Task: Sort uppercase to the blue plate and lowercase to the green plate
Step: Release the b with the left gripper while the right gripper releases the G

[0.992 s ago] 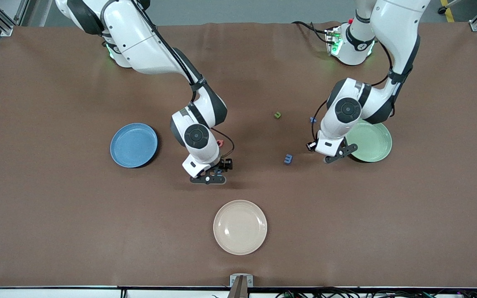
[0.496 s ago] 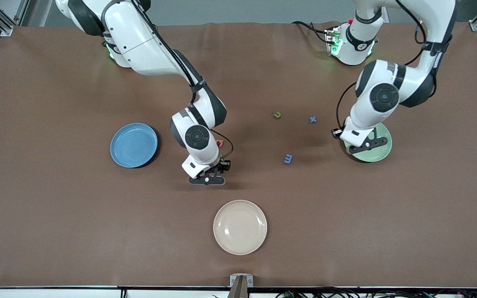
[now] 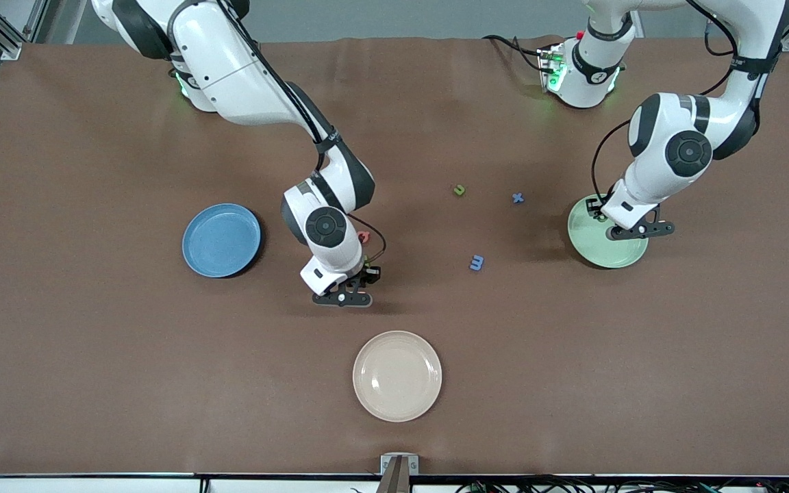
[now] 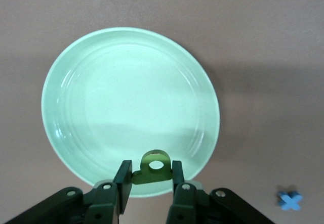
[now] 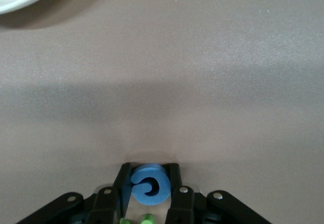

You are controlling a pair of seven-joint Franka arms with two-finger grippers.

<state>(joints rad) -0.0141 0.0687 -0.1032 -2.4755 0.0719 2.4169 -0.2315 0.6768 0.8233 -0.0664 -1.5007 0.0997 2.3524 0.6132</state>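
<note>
Over the round glossy mint-green plate, toward the left arm's end of the brown table, hangs the left claw, clamped on a small green foam letter w/ a round bowl. Right claw is low near mid-table, clamped on a blue foam letter G, a pink-red foam letter just beside its arm. Round glossy blue plate sits toward the right arm's end. Between the arms lie a blue x, blue m & a green u-shaped letter. Cream plate sits nearest the front camera.
</note>
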